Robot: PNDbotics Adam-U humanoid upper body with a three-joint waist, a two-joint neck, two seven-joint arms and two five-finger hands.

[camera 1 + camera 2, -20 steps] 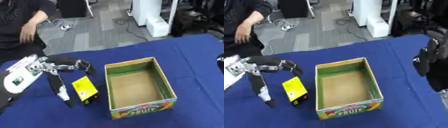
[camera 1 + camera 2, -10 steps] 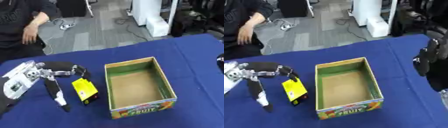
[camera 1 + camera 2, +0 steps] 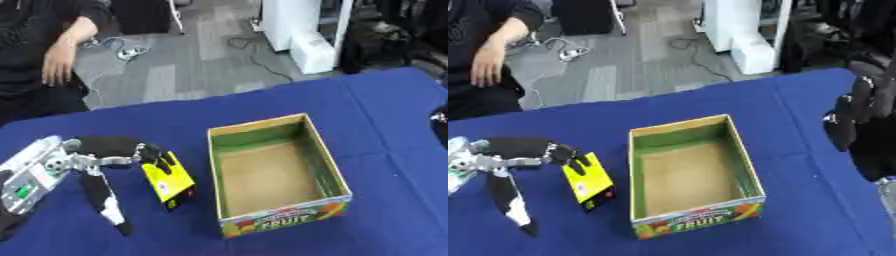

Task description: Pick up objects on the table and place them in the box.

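Left hand (image 3: 83, 162) is coming in from 9 o'clock, upper fingers (image 3: 147, 151) touching the top edge of the yellow packet (image 3: 168, 179), thumb (image 3: 105, 204) spread well below and pointing to 5 o'clock. Nothing is being gripped; hand is standing wide open. Yellow packet is lying on the blue table (image 3: 376, 110) just beside the fruit box (image 3: 284, 222), at the box's 9 o'clock. Box is sitting open and upright. Right hand (image 3: 852, 117) is hanging at 3 o'clock, well apart from the box; can't tell its finger state.
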